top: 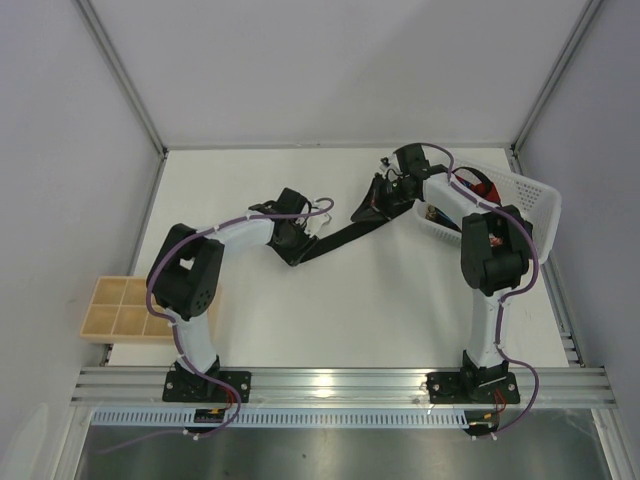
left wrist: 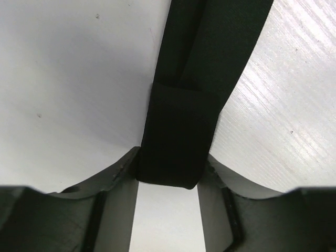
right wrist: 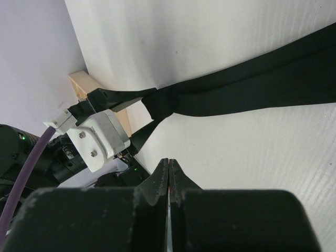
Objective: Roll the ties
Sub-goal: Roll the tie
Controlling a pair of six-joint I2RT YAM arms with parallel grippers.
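Observation:
A plain black tie (top: 335,235) lies across the white table, running from my left gripper (top: 296,246) up to the right. In the left wrist view its folded narrow end (left wrist: 176,142) sits between my two fingers (left wrist: 118,173), which press on its edges. My left gripper (left wrist: 169,176) is shut on it. My right gripper (top: 381,193) hovers over the tie's wide end, shut and empty. In the right wrist view its tips (right wrist: 169,164) meet above the table, and the black tie (right wrist: 252,89) stretches beyond them. A red tie (top: 486,186) shows in the basket.
A white lattice basket (top: 530,200) stands at the back right, under the right arm. A wooden compartment tray (top: 120,305) sits on the table's front left corner, jutting over the left edge. Purple cables (top: 300,212) run along both arms. Walls enclose the table at the back and sides.

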